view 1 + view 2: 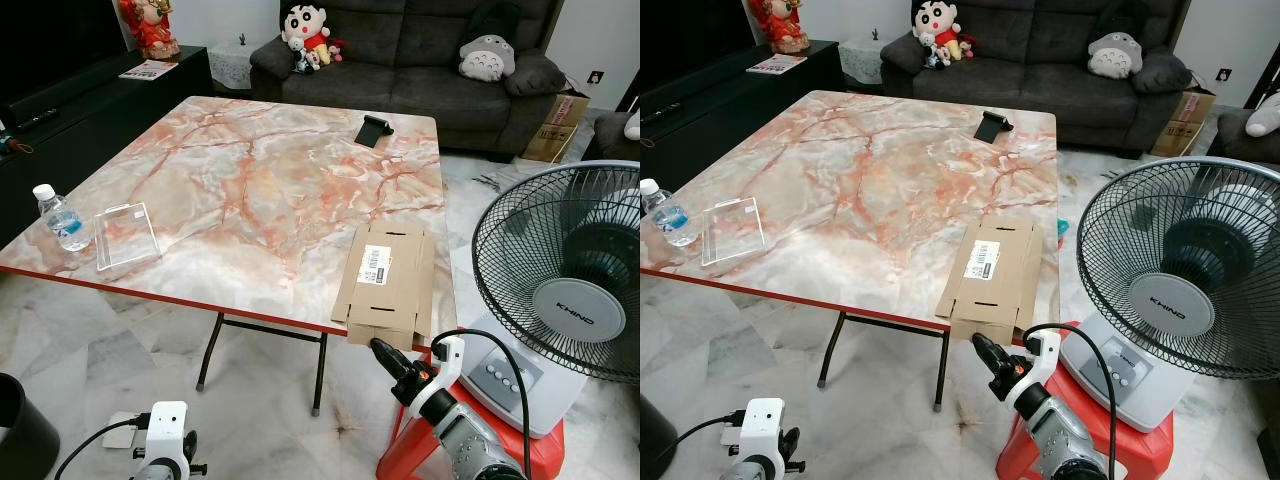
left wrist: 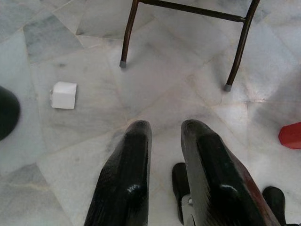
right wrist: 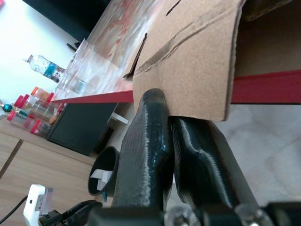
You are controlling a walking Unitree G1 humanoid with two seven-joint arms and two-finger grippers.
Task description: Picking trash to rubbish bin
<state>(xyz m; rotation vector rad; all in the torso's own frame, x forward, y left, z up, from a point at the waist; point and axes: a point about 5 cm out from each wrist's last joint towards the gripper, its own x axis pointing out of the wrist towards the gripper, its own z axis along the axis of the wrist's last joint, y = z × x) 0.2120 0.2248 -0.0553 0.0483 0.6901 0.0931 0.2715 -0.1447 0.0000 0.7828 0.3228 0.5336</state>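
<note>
A flattened brown cardboard box (image 1: 390, 275) lies on the marble table (image 1: 250, 180) at its near right edge, one flap hanging over the red rim. My right gripper (image 1: 381, 348) reaches up from below to that flap. In the right wrist view its fingers (image 3: 150, 122) are shut on the cardboard flap (image 3: 197, 70), one finger in front and one behind. A black rubbish bin (image 1: 18, 430) stands on the floor at the lower left. My left gripper (image 2: 164, 127) hangs low over the floor tiles, slightly open and holding nothing.
A plastic water bottle (image 1: 60, 217) and a clear plastic tray (image 1: 127, 238) sit at the table's near left corner. A black stand (image 1: 374, 128) is at the far side. A big fan (image 1: 565, 280) on a red stool (image 1: 410, 455) crowds my right arm. A small white box (image 2: 63, 94) lies on the floor.
</note>
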